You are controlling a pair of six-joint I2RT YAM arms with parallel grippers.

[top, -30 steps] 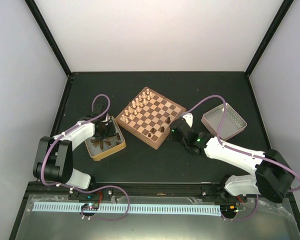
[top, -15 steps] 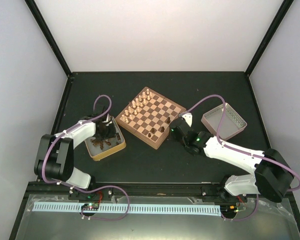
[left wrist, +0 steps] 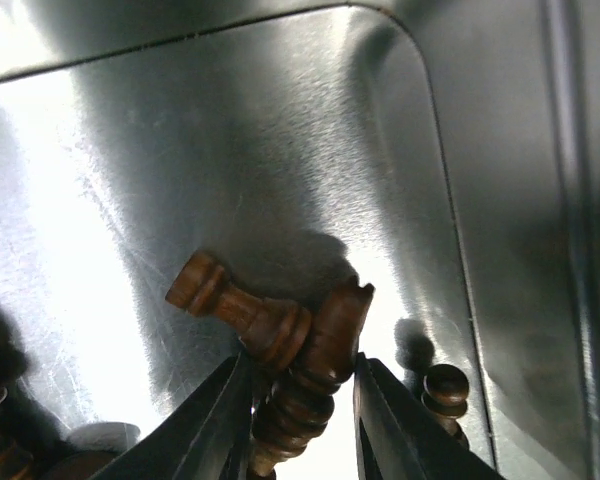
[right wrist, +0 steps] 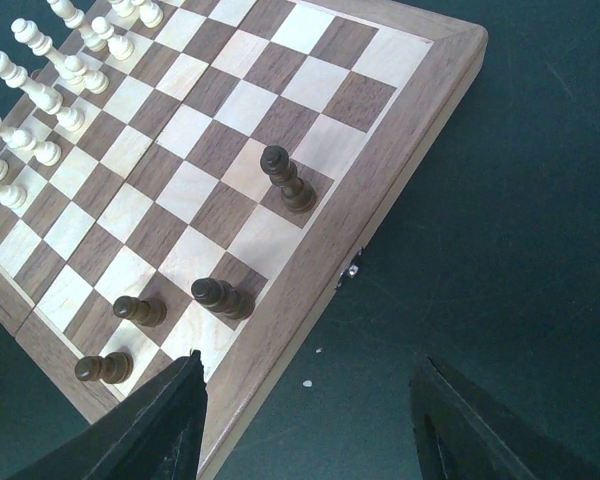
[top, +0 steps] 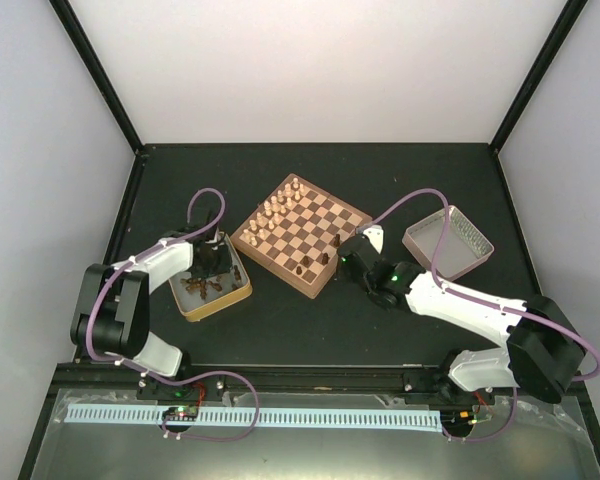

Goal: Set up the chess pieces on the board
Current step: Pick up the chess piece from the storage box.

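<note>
Black table (top: 280, 320), walled cell. L jaws narrower than 1 s back, now pinching a dark chess piece (left wrist: 325, 330) in the metal tray (left wrist: 230, 150), so pick looks underway. L arm (top: 150, 262) bent, wrist down in tray. R jaws spread, empty, low by board (right wrist: 363, 200) near edge; four dark pieces (right wrist: 285, 180) on it.
</note>
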